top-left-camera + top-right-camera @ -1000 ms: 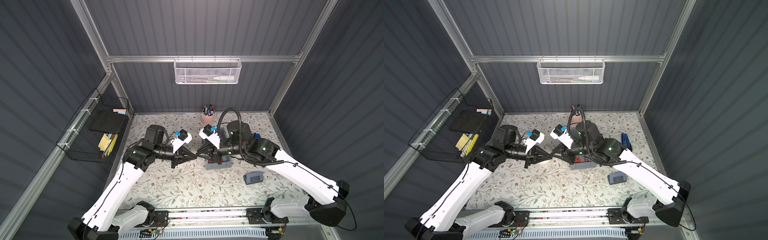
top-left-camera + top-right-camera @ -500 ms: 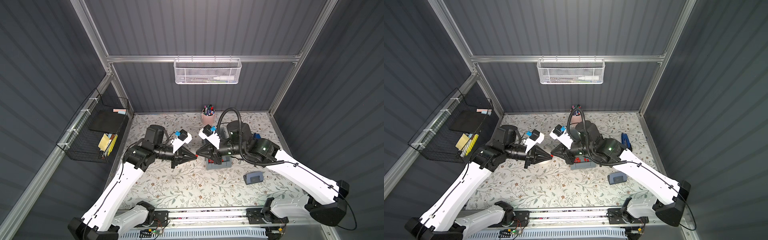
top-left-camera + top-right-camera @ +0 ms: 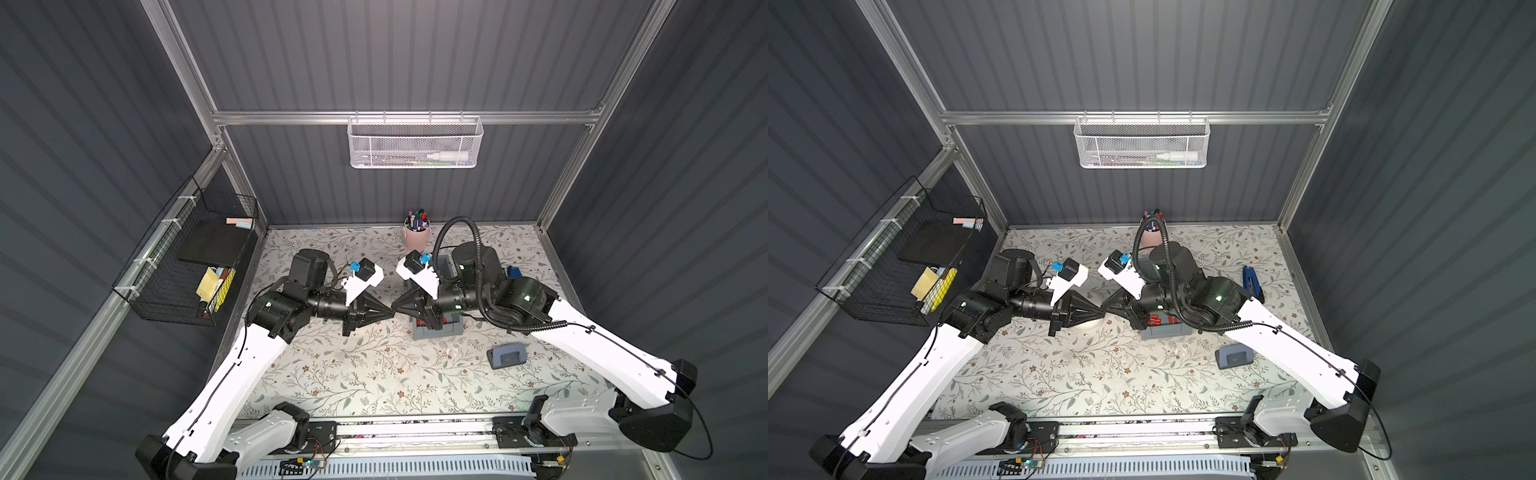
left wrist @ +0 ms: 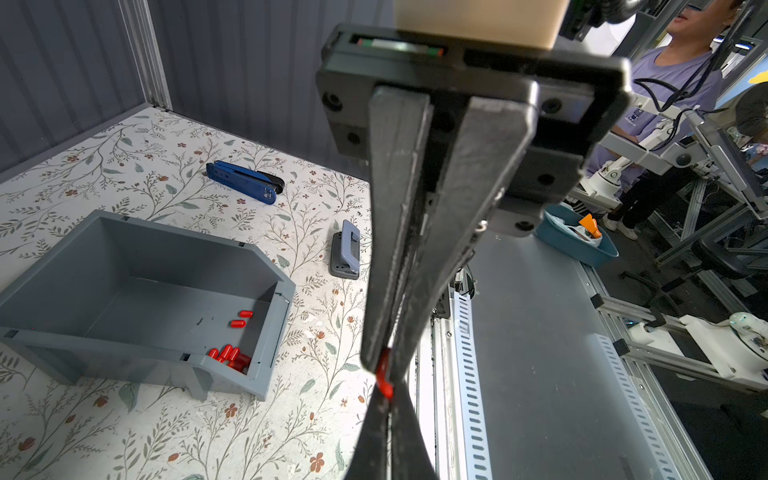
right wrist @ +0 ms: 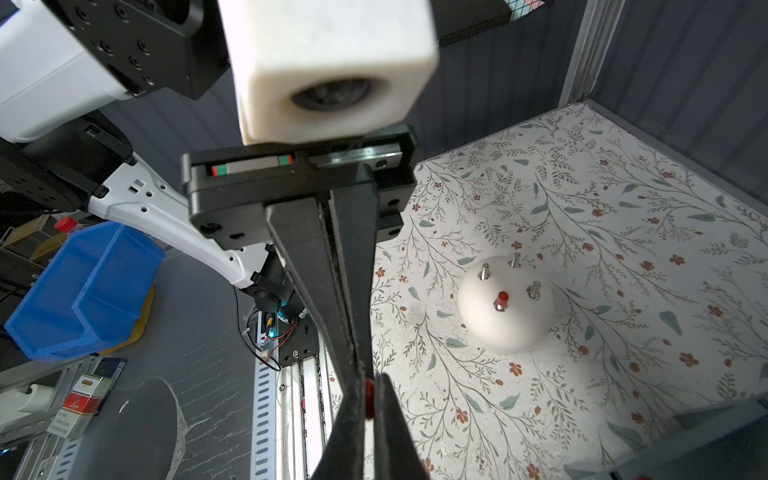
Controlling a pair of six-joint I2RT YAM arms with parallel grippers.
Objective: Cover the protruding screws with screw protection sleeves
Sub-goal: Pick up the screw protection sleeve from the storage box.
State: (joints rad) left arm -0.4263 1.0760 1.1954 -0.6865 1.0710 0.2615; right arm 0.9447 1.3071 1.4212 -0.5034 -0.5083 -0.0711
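Observation:
My left gripper [image 3: 390, 313] and right gripper [image 3: 395, 311] meet tip to tip above the mat in both top views. One red screw protection sleeve [image 4: 385, 376] sits between them, and both are shut on it. My right gripper [image 5: 368, 380] pinches it between its tips, and my left gripper [image 4: 384, 397] holds its other end. The white dome [image 5: 505, 316] stands on the mat below. One of its protruding screws wears a red sleeve [image 5: 502, 297]; three screws [image 5: 483, 272] are bare. More sleeves [image 4: 230, 357] lie in the grey bin [image 4: 266, 270].
The grey bin [image 3: 453, 330] sits under my right arm. A blue stapler [image 4: 245, 183] and a grey hole punch [image 4: 345, 249] lie on the mat to the right. A pink pen cup [image 3: 417, 237] stands at the back. A black wire basket [image 3: 187, 270] hangs on the left wall.
My right gripper's jaws have closed onto the red sleeve that the left gripper holds. Both arms have stayed almost in place.

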